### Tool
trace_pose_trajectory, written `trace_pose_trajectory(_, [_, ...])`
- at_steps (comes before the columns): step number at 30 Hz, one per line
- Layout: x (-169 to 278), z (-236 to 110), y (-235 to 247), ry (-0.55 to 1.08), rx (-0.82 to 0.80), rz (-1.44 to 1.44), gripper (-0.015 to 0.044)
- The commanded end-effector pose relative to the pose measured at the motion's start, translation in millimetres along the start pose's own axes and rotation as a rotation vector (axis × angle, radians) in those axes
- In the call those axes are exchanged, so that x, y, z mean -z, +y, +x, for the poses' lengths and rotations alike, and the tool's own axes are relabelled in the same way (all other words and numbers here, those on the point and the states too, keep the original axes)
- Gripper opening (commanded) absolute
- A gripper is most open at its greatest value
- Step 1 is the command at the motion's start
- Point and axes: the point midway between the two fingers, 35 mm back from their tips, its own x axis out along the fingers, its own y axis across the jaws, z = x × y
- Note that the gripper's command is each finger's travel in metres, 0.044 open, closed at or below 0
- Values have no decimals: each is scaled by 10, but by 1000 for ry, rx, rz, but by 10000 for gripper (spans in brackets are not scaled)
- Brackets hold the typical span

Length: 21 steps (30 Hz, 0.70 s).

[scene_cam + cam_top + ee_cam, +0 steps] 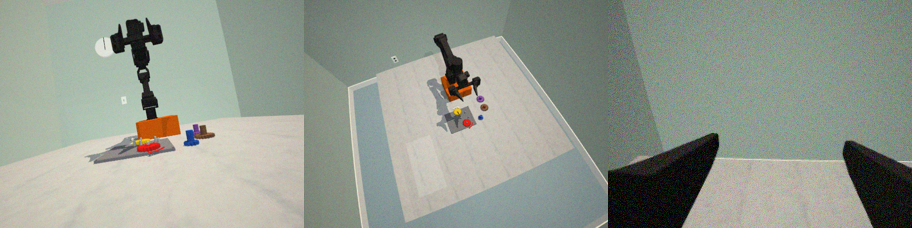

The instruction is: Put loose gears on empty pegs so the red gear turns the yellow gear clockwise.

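The grey board (453, 130) (112, 155) lies in front of the arm's base. The red gear (465, 122) (148, 147) and the yellow gear (458, 111) (142, 142) with its black stripe sit on it, apart. Several short grey pegs stand between and around them without gears. A purple gear (480, 99) (196, 128), a brown gear (484, 107) (204, 136) and a blue gear (480, 117) (191, 142) stand upright on the table beside the board, handles up. My gripper (470, 98) (133, 21) (779, 143) is open and empty, raised high above the table, away from the gears.
The orange base block (459, 93) (159, 127) stands just behind the board. A red arrow (471, 125) (159, 149) curves beside the red gear, and a white arrow (455, 108) lies beside the yellow gear. The wrist view shows only wall, floor or table surface, and the fingers.
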Motion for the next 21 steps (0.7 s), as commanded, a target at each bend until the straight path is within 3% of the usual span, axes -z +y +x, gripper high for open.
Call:
trace_pose_trajectory(1, [23, 11, 15, 10, -4, 11, 426])
trace_pose_trajectory(7, [769, 203, 519, 368, -77, 345, 440])
trace_pose_trajectory(11, [1339, 134, 883, 648, -40, 543, 440])
trace_pose_trajectory(16, [1993, -166, 1255, 980, 121, 717, 440])
trace_pose_trajectory(21, [2568, -679, 1507, 1262, 428, 799, 440])
